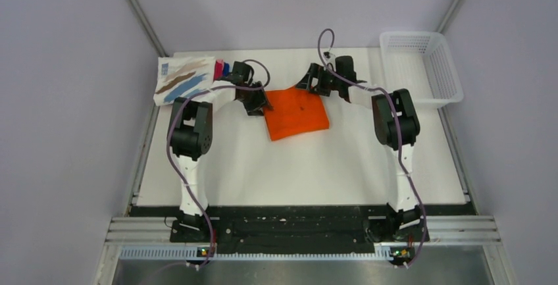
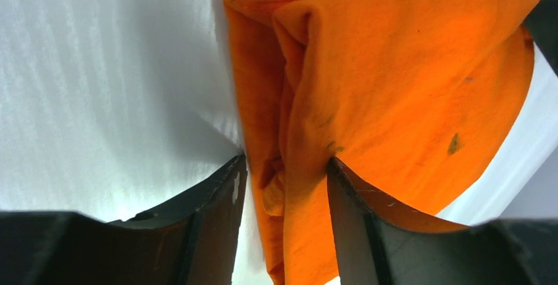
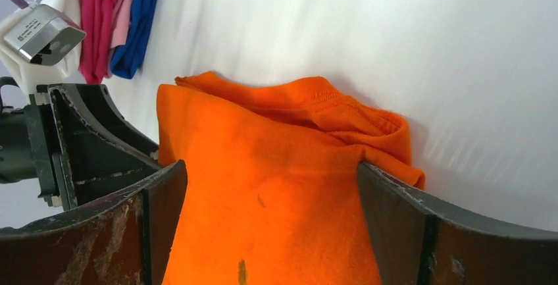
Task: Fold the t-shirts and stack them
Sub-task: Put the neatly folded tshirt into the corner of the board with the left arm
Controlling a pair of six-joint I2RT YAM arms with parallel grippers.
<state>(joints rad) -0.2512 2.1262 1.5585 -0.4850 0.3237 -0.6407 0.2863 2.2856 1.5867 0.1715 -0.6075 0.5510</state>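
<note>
Left gripper (image 2: 284,166) has its jaws on either side of a bunched edge of the orange tee (image 2: 408,68); we cannot tell whether they pinch it. Our right gripper (image 3: 273,173) stands wide apart astride the tee, gripping nothing. In the top view the tee lies folded at the table's (image 1: 296,166) centre, with the stack (image 1: 184,79) of folded tees at upper left and the basket (image 1: 413,34) at upper right.

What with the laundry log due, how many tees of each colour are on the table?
Orange tee: 1
White printed tee: 1
Pink-red tee: 1
Light pink tee: 1
Blue tee: 1
Total: 5
</note>
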